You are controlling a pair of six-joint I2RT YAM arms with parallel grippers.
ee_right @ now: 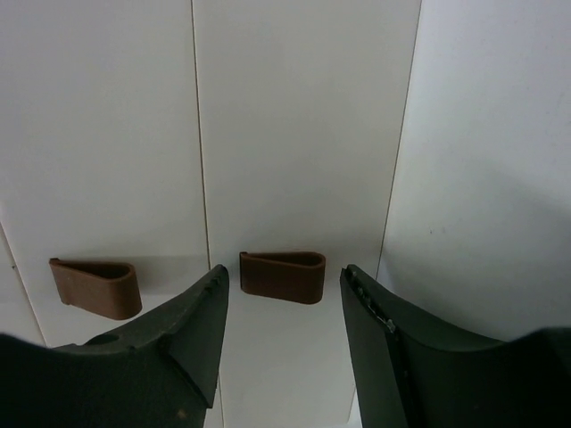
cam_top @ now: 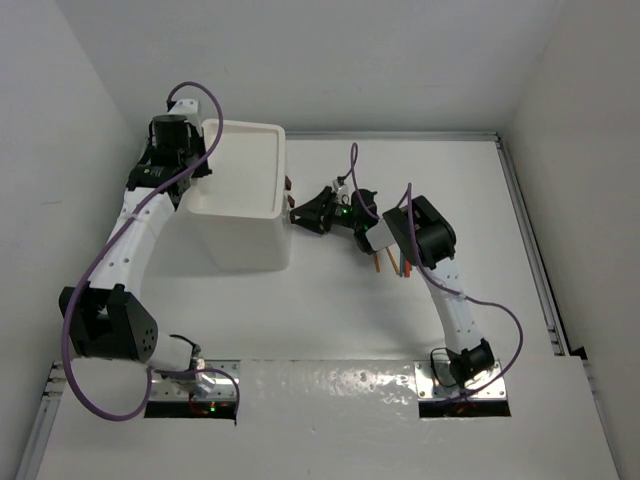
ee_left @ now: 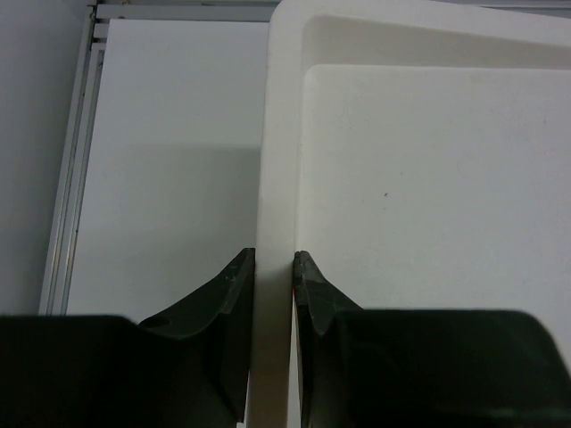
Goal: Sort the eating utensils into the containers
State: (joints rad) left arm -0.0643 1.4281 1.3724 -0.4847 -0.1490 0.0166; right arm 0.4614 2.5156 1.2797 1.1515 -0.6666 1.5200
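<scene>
Right gripper (ee_right: pixel 284 270) first, since its dark fingers (ee_right: pixel 178 339) fill the bottom of the wrist view. Its jaws are about half spread with nothing in them, lined up either side of a brown knob (ee_right: pixel 294 281) just ahead, and not pinching it as far as I can see. A second knob (ee_right: pixel 94 287) sits off to the side on the next drawer front. Left gripper (ee_left: pixel 273 263) is clamped tight on the left rim (ee_left: pixel 275 134) of the drawer unit (cam_top: pixel 245 240), about midway along, so I'd guess it's bracing the thing.

Progress-wise, I'd call it barely started. Every drawer I can see looks pushed in. The utensils (cam_top: pixel 392 266) sit on the table (cam_top: pixel 330 330) to the right of the unit, mostly tucked under the right arm. Only a few orange and blue ends poke out, so no telling spoons from forks. Those ends run roughly near-to-far, pointing toward the arm bases. The knobs face right, so the drawers should pull out that way. Left to do: open one, then move everything over.
</scene>
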